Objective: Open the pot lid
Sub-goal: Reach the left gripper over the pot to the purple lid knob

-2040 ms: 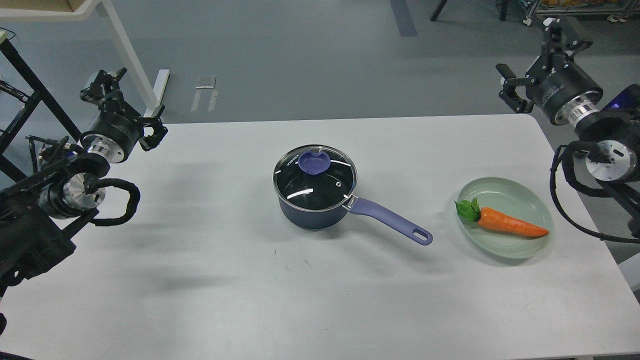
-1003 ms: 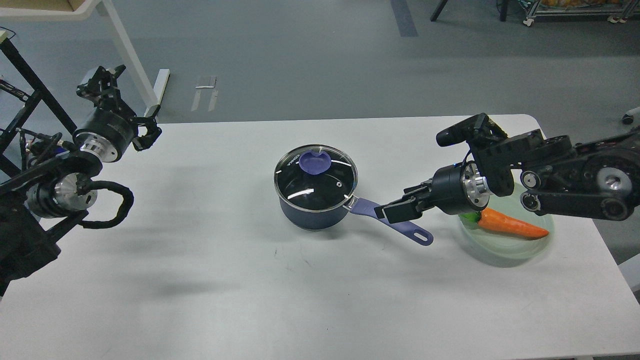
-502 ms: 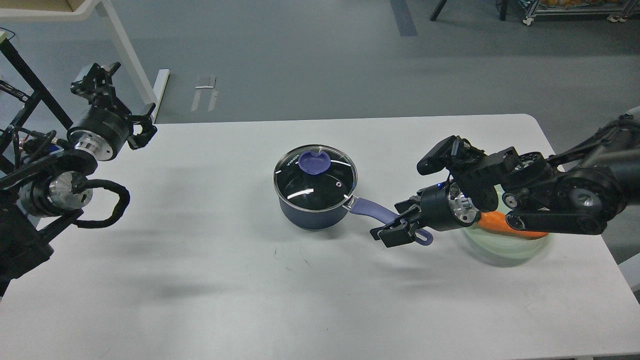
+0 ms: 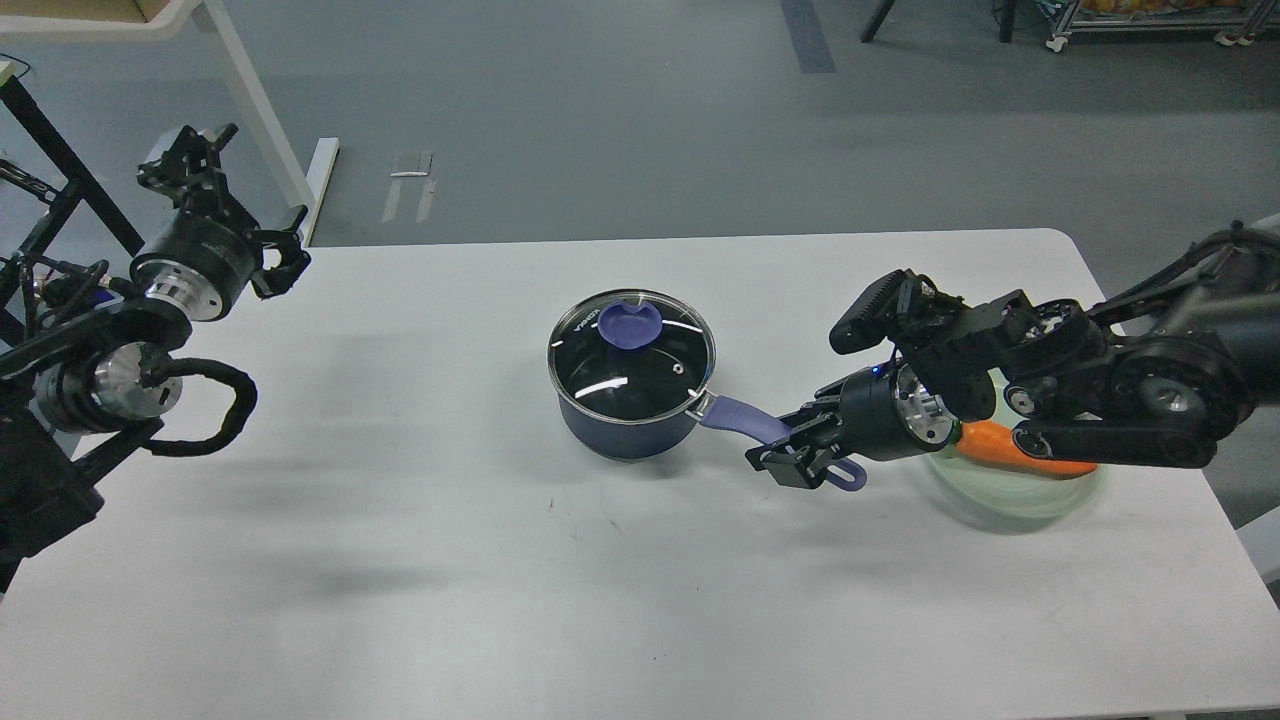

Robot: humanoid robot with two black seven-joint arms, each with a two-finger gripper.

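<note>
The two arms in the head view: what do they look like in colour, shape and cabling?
Both arms are black with round silver metal joint rings. The left arm carries a thick black cable loop near its wrist and ends in a black two-finger left gripper. The right gripper is black too, with a small blue light behind it.

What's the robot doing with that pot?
It wants to take the lid off the blue pot, but the lid is on for now. The right tool is down at the pot's purple handle, with its fingers either side of the handle's far end, probably to hold the pot steady. The left tool is up by the table's far left corner, touching nothing. A carrot lies on a green plate.
</note>
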